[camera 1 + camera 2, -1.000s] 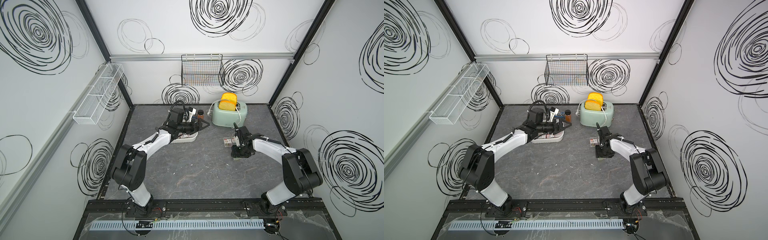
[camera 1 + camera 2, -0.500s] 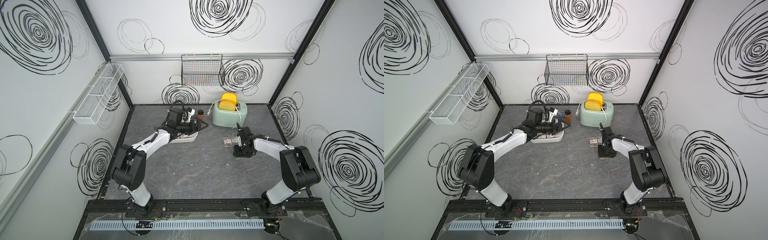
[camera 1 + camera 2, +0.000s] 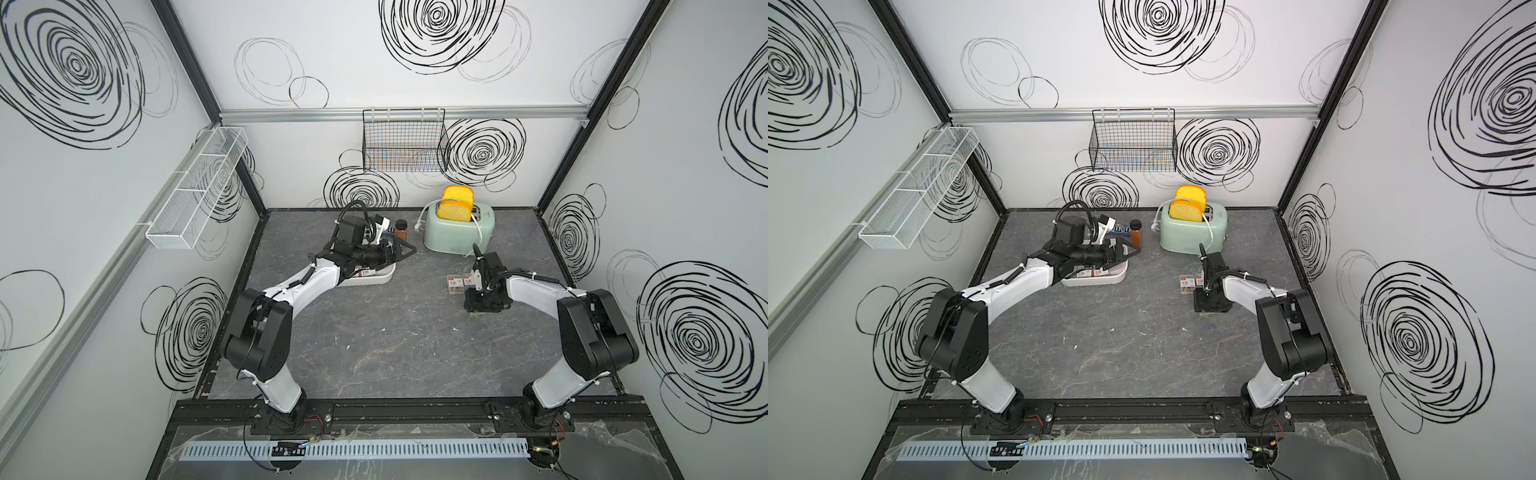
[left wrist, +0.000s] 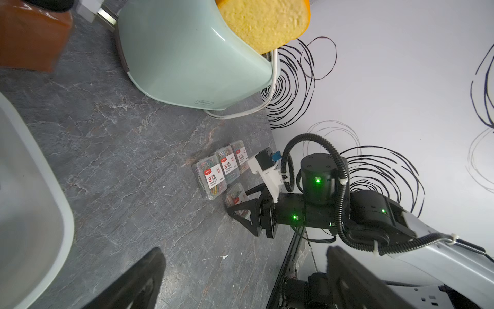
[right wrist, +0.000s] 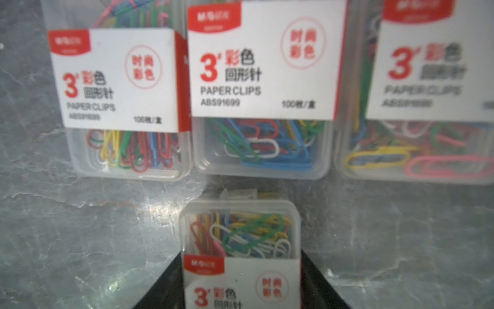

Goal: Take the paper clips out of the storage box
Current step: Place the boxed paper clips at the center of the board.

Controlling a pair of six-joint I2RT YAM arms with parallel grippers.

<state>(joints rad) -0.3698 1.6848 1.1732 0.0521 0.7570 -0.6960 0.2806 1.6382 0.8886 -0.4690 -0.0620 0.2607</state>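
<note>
The white storage box [image 3: 384, 277] [image 3: 1121, 277] sits at the back left with several paper clips cases [image 3: 368, 272] [image 3: 1094, 273] inside, partly under my left arm. My left gripper [image 3: 405, 251] [image 3: 1133, 251] [image 4: 246, 250] hangs open and empty past the box's right end. Three paper clips cases [image 4: 211, 179] [image 5: 262, 93] lie in a row on the table in front of the toaster. A fourth case [image 5: 240, 235] [image 4: 235, 194] lies between the fingers of my right gripper [image 5: 242, 267] [image 3: 478, 307] [image 3: 1208, 305]. The fingers sit close against its sides; whether they press it does not show.
A mint toaster [image 3: 457, 235] holding yellow bread stands at the back, its white cord trailing toward the right arm. A brown jar [image 3: 401, 228] and a blue candy packet [image 3: 1121, 228] stand behind the box. A black wire basket [image 3: 403, 141] and a white mesh rack [image 3: 199, 187] hang on the walls.
The left gripper has drawn back slightly toward the storage box. The right gripper has stayed almost in place over the fourth case.
</note>
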